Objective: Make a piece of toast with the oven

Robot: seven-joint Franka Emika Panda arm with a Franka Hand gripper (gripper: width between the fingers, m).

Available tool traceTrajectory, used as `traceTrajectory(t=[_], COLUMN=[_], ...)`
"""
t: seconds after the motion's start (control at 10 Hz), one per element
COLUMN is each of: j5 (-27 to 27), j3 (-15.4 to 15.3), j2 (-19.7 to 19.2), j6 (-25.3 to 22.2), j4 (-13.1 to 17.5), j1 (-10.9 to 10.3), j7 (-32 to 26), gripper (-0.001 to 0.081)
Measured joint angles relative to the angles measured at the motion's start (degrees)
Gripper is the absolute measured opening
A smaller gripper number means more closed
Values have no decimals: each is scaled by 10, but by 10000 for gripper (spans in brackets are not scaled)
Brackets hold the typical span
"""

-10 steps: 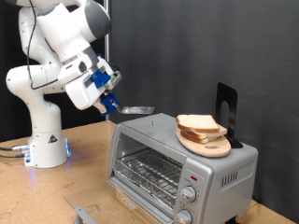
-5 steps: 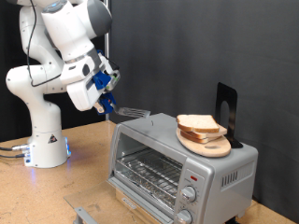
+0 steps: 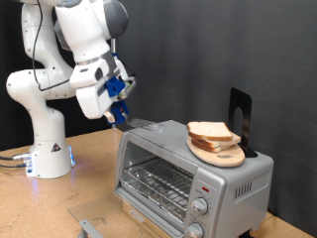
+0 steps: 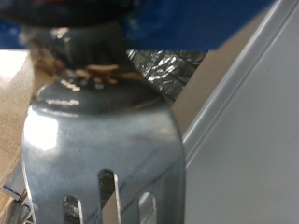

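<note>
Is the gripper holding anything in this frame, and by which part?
Yes: the gripper holds a metal spatula by its handle end, blade out over the oven top.

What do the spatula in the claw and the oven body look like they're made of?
Spatula: apparently polished metal, shiny, reflective, slotted blade, held by the claw.
Oven: seemingly brushed silver sheet metal, matte grey sheen, with a glass door and wire rack inside.

oven (image 3: 194, 174) at the exterior view's lower right, bread slices (image 3: 211, 133) on a board (image 3: 220, 154) atop it, robot base (image 3: 46, 149) at left
</note>
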State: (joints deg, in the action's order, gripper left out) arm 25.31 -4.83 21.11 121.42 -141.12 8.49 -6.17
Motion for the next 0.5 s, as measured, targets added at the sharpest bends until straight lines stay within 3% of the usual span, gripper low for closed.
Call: traceTrajectory(t=[0.5], j5=[3], j3=[-41], j2=[-51], j6=[38], j4=[31], j1=[-4], j7=[17], gripper=[391])
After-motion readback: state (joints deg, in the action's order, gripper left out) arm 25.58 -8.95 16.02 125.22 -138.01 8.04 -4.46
